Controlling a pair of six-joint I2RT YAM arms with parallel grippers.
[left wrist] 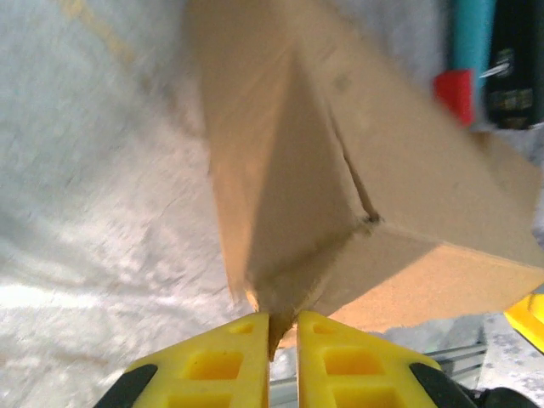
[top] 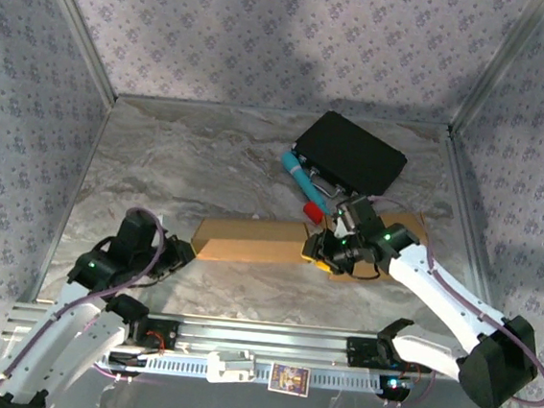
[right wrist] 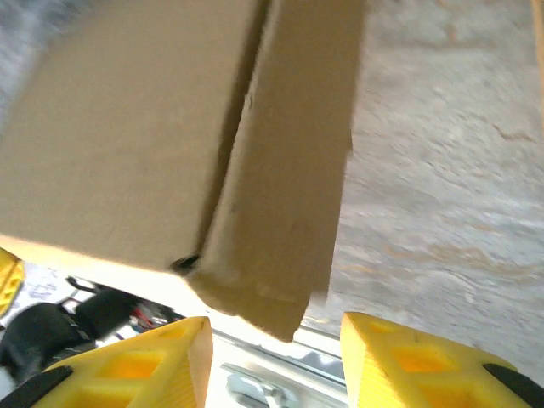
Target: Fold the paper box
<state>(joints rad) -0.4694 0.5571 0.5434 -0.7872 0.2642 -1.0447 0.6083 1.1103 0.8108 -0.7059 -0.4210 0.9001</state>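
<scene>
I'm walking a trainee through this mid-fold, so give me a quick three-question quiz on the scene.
1. True or false: the left gripper pinches a corner of the box.
2. The right gripper is: A) open around a flap, B) shut on it.
3. What lies beside the teal tool, beyond the box?
Key: 1 true; 2 A; 3 the black case.

The worktop [top: 180, 157] offers wide passing room at its left rear. The paper box [top: 249, 238] bars the middle, with the left end effector [top: 183, 250] at one end and the right end effector [top: 321, 250] at the other. Just behind the right one, a black case [top: 350, 152] and a teal tool [top: 303, 183] crowd the right rear.
</scene>
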